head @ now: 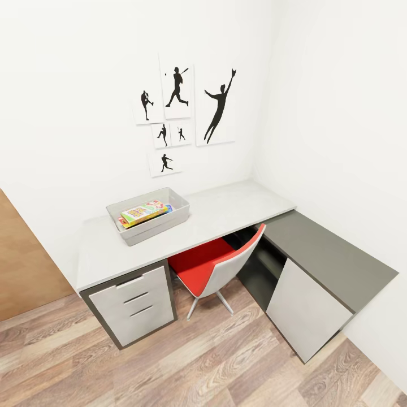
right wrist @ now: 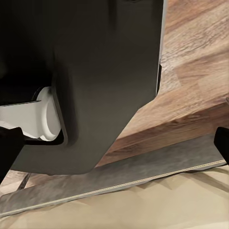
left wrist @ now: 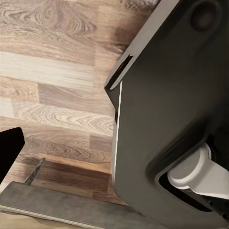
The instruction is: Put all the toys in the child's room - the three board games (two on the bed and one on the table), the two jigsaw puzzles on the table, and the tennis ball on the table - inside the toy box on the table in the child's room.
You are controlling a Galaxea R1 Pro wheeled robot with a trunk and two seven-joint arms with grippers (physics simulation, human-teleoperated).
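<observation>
The light grey toy box [head: 159, 226] stands on the light wing of the table [head: 226, 212], near the wall. A board game [head: 144, 213] with a yellow-green lid lies flat in it, over other colourful edges I cannot tell apart. The jigsaw puzzles and the tennis ball are hidden or out of view. Both wrist views look down past my dark body at the plank floor and the bed's grey frame [right wrist: 119, 177] and beige mattress [right wrist: 143, 210]. My right gripper [right wrist: 114, 148] is open, its fingertips [right wrist: 222, 143] wide apart. Of my left gripper [left wrist: 114, 148], one fingertip [left wrist: 9, 149] shows far out at the side.
A red and white swivel chair [head: 217, 271] is tucked in the desk's corner. Three white drawers [head: 135, 308] sit under the light wing, and a white panel [head: 305, 314] fronts the dark wing [head: 333, 254]. A wooden door [head: 22, 265] is at the left. Plank floor [head: 215, 362] lies before the desk.
</observation>
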